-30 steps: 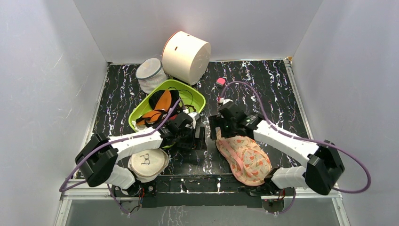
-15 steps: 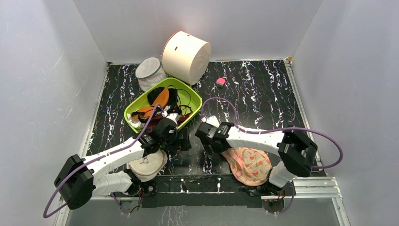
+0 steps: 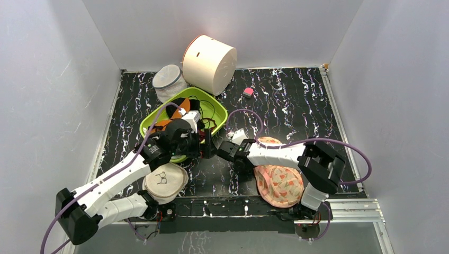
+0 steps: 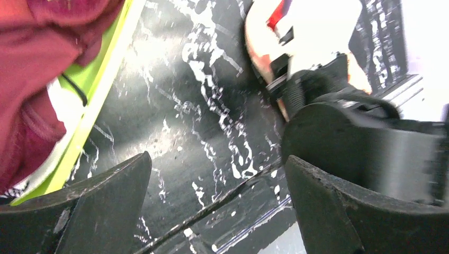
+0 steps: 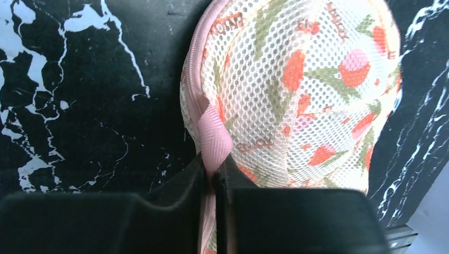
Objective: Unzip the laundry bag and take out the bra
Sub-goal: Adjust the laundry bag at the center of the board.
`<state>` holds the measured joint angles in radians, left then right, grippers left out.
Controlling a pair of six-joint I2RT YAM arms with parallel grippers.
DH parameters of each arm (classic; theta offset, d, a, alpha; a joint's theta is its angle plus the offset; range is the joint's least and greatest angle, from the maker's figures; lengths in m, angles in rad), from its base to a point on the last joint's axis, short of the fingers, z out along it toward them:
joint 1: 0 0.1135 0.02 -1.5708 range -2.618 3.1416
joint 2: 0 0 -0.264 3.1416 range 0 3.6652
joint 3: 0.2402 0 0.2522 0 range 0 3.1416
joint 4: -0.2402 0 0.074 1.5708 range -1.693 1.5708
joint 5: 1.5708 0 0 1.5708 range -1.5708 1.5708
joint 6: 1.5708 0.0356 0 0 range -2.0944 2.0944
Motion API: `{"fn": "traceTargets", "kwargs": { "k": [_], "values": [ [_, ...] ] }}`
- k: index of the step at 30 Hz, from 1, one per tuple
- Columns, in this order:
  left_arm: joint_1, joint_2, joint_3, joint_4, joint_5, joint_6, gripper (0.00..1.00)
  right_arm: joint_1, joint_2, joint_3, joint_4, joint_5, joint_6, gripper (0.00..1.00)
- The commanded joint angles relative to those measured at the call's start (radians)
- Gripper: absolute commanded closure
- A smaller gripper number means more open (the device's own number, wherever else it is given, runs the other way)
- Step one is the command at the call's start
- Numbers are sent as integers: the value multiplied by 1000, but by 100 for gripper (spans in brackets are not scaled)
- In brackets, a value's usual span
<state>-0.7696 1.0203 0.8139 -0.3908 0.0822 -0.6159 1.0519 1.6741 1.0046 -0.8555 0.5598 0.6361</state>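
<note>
The laundry bag (image 3: 279,180) lies flat at the front right of the table, peach mesh with red and green motifs (image 5: 296,79). A pink fabric tab (image 5: 214,138) at its zipper edge is pinched between my right gripper's (image 5: 214,177) jaws, which are shut on it. In the top view that gripper (image 3: 244,161) sits at the bag's far left end. My left gripper (image 3: 206,146) hovers open just left of it, beside the green basin, with only bare table between its fingers (image 4: 106,190). The bra is hidden.
A green basin (image 3: 221,113) holds maroon and orange-lined garments (image 3: 180,112); its rim (image 4: 100,90) is close to my left fingers. A round cream pouch (image 3: 167,182) lies front left. A white mesh cylinder (image 3: 169,82), a large cream drum (image 3: 209,63) and a small pink item (image 3: 248,92) stand behind.
My right gripper moved to the bag's left end and shut on the pink tab. My left arm pulled back toward the basin and opened fully.
</note>
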Motion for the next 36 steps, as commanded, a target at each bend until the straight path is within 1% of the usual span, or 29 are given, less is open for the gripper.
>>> {"fn": "traceTargets", "kwargs": {
  "k": [1, 3, 5, 7, 8, 9, 10, 11, 12, 14, 17, 19, 20, 21, 23, 24, 26, 28, 29, 30, 33, 35, 36],
  "values": [
    [-31, -80, 143, 35, 74, 2, 2, 9, -72, 58, 75, 83, -8, 100],
    [-31, -101, 159, 15, 34, 5, 2, -1, -157, 72, 144, -3, -70, 100],
    [-31, -123, 171, -3, -6, 8, 2, -17, -236, 76, 232, -143, -117, 100],
    [-31, -143, 184, -29, -51, 8, 2, -67, -317, 71, 342, -364, -136, 100],
    [-31, -153, 191, -43, -73, 6, 2, -99, -354, 59, 409, -506, -135, 100],
    [-31, -164, 199, -55, -89, 1, 2, -139, -390, 46, 481, -680, -122, 100],
    [-30, -176, 207, -65, -101, -2, 2, -181, -414, 35, 539, -793, -96, 100],
    [-30, -190, 213, -74, -112, -6, 2, -225, -435, 27, 588, -873, -64, 100],
    [-30, -201, 220, -83, -120, -7, 2, -271, -449, 17, 633, -996, -17, 100],
    [-31, -221, 234, -108, -135, -10, 2, -362, -472, -15, 699, -1150, 47, 100],
    [-31, -226, 248, -132, -142, -15, 2, -509, -486, -104, 740, -1287, 100, 100],
    [-31, -225, 242, -125, -140, -20, 2, -645, -472, -187, 775, -1374, 133, 100],
    [-30, -221, 236, -115, -135, -22, 2, -695, -457, -223, 781, -1390, 122, 100],
    [-31, -214, 229, -101, -125, -25, 2, -725, -431, -243, 766, -1368, 63, 100],
    [-31, -190, 217, -68, -102, -29, 2, -755, -330, -203, 558, -1213, -111, 97],
    [-31, -174, 214, -56, -84, -31, 2, -758, -292, -187, 498, -1104, -177, 97],
    [-31, -139, 214, -41, -39, -37, 2, -766, -271, -173, 433, -886, -219, 90],
    [-31, -109, 210, -40, 5, -43, 1, -765, -312, -163, 405, -726, -238, 58],
    [-31, -97, 204, -43, 17, -45, 2, -765, -342, -152, 393, -679, -245, 49],
    [-32, -90, 189, -45, 26, -48, 2, -766, -369, -136, 379, -643, -248, 42],
    [-32, -72, 135, -12, 61, -62, 2, -762, -427, -81, 340, -620, -267, 31],
    [-32, -51, 97, 34, 99, -76, 2, -748, -451, -59, 314, -655, -285, 23],
    [-36, -39, 75, 57, 119, -83, 2, -741, -462, -60, 311, -695, -294, 17]
  ]
}}
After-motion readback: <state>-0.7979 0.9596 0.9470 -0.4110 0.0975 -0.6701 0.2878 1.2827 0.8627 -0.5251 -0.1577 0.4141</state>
